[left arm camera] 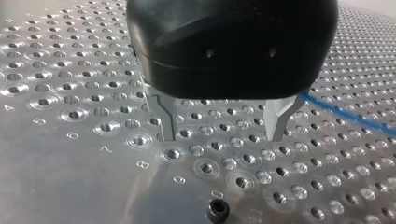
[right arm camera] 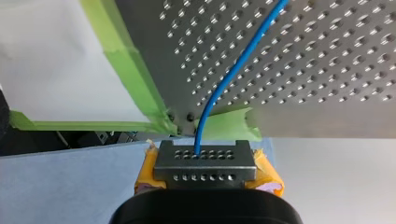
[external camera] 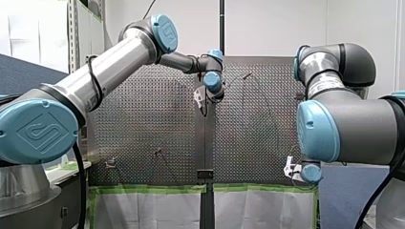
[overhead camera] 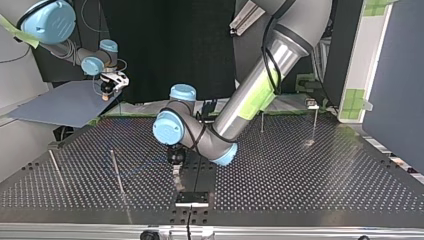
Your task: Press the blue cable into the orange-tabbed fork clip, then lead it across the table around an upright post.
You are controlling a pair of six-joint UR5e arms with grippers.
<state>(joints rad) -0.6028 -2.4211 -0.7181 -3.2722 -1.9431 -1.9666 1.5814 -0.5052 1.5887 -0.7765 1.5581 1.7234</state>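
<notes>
L hand (left arm camera: 222, 137): metal fingers (left arm camera: 166, 116) apart, nothing btwn them, tips hovering just above the perforated worktop (left arm camera: 70, 112), near its mid in top view. Blue cable (left arm camera: 345, 114) lies on the worktop beside this hand, not touching it. Small black screw head (left arm camera: 217, 211) sits in the worktop near the hand. R hand (right arm camera: 207, 179): yellow pads (right arm camera: 268, 176) clamped on a perforated metal block (right arm camera: 205, 161) at the cable's end, held off the worktop's corner over a blue sheet (right arm camera: 70, 186). Cable runs from the block past green tape (right arm camera: 126, 60) at the edge onto the worktop. Thin upright posts (overhead camera: 117, 172) stand at top view's left
</notes>
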